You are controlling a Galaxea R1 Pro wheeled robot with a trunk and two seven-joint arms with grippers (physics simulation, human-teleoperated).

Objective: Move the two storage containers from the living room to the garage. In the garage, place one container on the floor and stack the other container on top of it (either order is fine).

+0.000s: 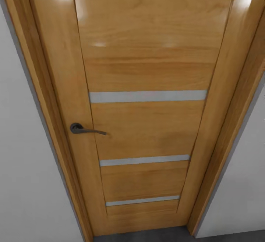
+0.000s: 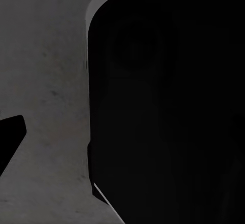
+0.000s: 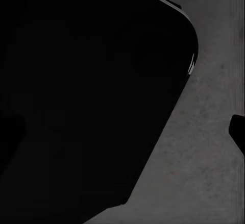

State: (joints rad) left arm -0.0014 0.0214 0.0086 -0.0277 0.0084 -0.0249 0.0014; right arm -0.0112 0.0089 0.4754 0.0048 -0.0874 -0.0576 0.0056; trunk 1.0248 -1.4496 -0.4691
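A closed honey-wood door with frosted horizontal strips [image 1: 147,106] fronts the robot, its dark lever handle [image 1: 86,129] at the left edge. Dark grey concrete floor [image 2: 46,81] lies below the wrists. No container appears (whether either gripper is apart or together, I cannot tell). Best approach squarely, aiming for the lever.

Glare on door [image 1: 147,73], wrist views perhaps underlit

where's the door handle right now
In the head view the dark door handle sits on the left side of the honey-wood door, between its middle two frosted strips.

door [image 1: 147,117] top cropped, dark body [image 2: 168,112] hiding much floor [image 2: 46,81]
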